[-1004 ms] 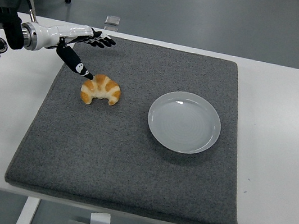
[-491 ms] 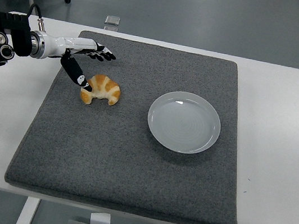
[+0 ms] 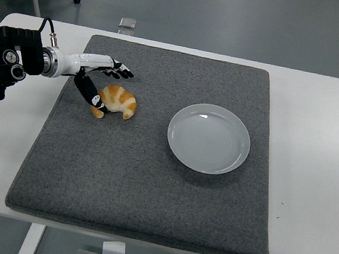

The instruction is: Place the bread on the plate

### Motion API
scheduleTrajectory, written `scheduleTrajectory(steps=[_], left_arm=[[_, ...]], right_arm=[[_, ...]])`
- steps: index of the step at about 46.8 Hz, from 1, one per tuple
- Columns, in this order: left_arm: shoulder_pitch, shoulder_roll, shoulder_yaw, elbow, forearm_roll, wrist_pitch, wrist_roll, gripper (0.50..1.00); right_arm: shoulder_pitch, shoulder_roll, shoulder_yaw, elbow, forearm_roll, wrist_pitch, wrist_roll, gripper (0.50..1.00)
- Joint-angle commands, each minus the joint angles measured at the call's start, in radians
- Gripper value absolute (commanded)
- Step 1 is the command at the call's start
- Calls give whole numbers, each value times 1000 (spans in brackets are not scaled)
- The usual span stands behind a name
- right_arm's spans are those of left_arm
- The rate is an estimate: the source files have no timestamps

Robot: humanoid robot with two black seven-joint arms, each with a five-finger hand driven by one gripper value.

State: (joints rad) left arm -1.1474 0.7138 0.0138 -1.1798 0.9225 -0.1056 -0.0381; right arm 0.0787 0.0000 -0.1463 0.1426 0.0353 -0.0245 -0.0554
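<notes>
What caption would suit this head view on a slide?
Left hand open at the croissant on the grey mat, thumb touching its left end; white plate empty to its right.

surface: white table [image 3: 324, 126] | directly on it: grey mat [image 3: 141, 180], covering centre and left, near edge to far | right side bare

No readable text or labels

Left hand [image 3: 103, 75] over the table's left side, fingers spread, thumb seemingly angled downward.
</notes>
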Motion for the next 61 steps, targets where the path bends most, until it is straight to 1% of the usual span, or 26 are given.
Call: scheduleTrajectory(steps=[1,5,11,17,30,36,39,41,44,47,49,52,61], left_arm=[[0,-14,6,2,-1,21,3,964],[2,-28,8,3,-1,27,12,962],[2,-36,25,22,-1,41,12,958],[8,-68,34,45,-1,63,12,956],[8,-77,38,65,1,70,12,945],[20,-111,38,80,2,70,12,941],[21,-112,38,82,16,70,12,924],[22,-112,38,83,32,70,12,898],[22,-114,38,83,48,70,12,887],[20,-114,38,83,56,70,12,859],[18,-114,38,83,58,70,12,851],[17,-114,40,83,59,70,14,821],[12,-114,38,83,75,69,15,789]], right_arm=[[0,0,1,0,0,0,0,930],[0,0,1,0,0,0,0,930],[0,0,1,0,0,0,0,930],[0,0,1,0,0,0,-1,930],[1,0,1,0,0,0,0,930],[1,0,1,0,0,0,0,930],[0,0,1,0,0,0,0,930],[0,0,1,0,0,0,0,930],[0,0,1,0,0,0,-1,932],[0,0,1,0,0,0,-1,930],[0,0,1,0,0,0,0,930],[0,0,1,0,0,0,0,930],[1,0,1,0,0,0,0,930]])
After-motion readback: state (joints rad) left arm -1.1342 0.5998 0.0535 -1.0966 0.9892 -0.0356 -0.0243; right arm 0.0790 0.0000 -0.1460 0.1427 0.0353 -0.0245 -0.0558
